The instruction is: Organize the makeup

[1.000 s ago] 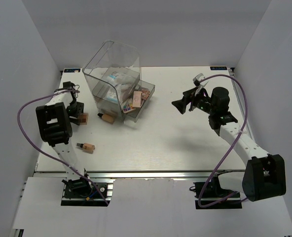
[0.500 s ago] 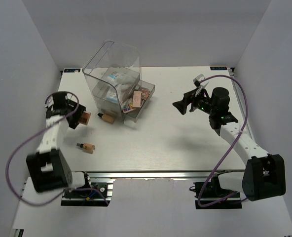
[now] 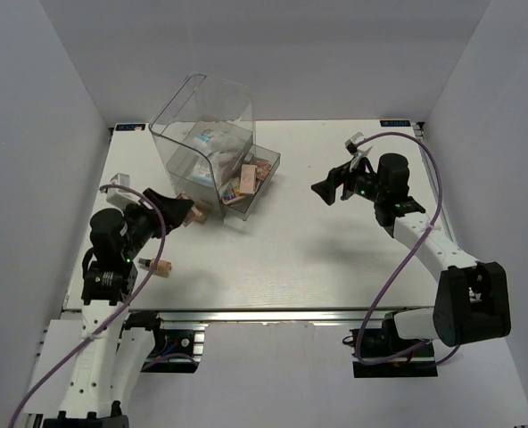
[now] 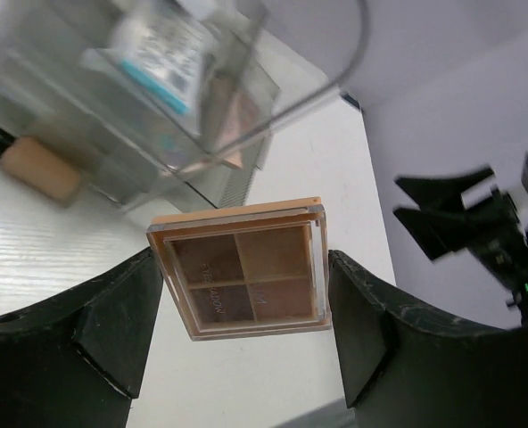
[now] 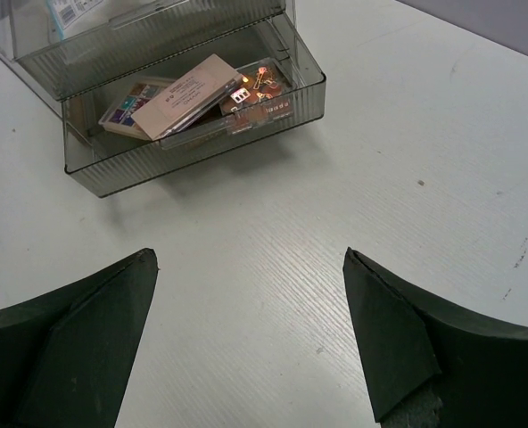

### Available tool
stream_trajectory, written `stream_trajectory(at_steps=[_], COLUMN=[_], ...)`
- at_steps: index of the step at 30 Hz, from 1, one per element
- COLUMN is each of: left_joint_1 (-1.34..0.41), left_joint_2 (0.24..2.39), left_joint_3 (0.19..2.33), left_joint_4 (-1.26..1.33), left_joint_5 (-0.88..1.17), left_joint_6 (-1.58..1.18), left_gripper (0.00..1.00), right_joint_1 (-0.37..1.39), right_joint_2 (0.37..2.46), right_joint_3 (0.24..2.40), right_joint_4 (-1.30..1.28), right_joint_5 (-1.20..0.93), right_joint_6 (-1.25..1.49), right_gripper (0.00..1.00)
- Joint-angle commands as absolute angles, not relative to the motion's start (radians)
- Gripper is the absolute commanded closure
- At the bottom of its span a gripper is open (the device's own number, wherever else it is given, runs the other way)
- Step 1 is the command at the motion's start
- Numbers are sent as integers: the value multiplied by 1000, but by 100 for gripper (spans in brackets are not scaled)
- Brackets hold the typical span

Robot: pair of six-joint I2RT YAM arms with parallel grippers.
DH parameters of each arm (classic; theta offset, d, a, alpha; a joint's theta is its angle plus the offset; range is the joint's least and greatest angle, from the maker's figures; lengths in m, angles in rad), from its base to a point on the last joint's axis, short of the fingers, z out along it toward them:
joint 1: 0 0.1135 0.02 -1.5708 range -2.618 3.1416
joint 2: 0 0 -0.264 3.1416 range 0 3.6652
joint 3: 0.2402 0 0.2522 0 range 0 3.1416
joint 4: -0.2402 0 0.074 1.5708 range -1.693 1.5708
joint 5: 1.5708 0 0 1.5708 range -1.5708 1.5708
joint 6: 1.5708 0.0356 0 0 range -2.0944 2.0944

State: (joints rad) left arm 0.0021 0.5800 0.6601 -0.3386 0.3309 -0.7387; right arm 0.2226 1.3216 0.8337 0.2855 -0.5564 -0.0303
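My left gripper (image 3: 177,209) is shut on a brown four-pan eyeshadow palette (image 4: 242,267) and holds it above the table just left of the clear box (image 3: 206,125). The palette sits flat between both fingers in the left wrist view. A tan foundation bottle (image 3: 158,266) lies on the table below that gripper. Another bottle (image 4: 37,168) lies against the box's front. White-and-blue packets (image 3: 207,139) sit inside the box. Its open drawer (image 5: 202,147) holds pink and brown palettes (image 5: 193,94). My right gripper (image 3: 332,187) is open and empty, right of the drawer.
The clear box stands at the back left of the table (image 3: 317,259), with its drawer pulled out towards the right. The right gripper also shows in the left wrist view (image 4: 460,218). White walls close in the table on three sides.
My left arm has swung round, and its gripper has carried the palette from the table's left edge rightwards to the box. The right gripper has shifted slightly.
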Motion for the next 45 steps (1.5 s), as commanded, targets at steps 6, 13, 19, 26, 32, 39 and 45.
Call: stream_trajectory(at_steps=[6, 13, 19, 26, 32, 39, 45], left_joint_1=[-256, -699, -784, -721, -671, -626, -626], left_joint_2=[791, 1076, 1408, 1837, 2009, 2059, 2039], left_joint_3=[928, 1187, 1423, 1830, 1960, 1956, 1881], left_joint_4=[-377, -429, -549, -716, -710, -686, -680], left_joint_5=[319, -30, -236, -419, -492, -476, -472], left_joint_6=[-548, -399, -250, -66, -14, -35, -44], left_gripper=[100, 100, 100, 100, 93, 78, 39], right_joint_1=[219, 216, 206, 199, 193, 186, 184], right_joint_2=[1325, 1272, 1247, 1249, 1233, 1226, 1242], right_joint_3=[904, 864, 848, 841, 819, 792, 795], right_joint_4=[287, 267, 244, 238, 247, 250, 253], right_joint_5=[-538, -512, -468, -451, -446, -457, -474], right_joint_6=[-44, -61, -83, -84, -81, -72, -69], right_gripper=[11, 11, 11, 11, 11, 11, 11])
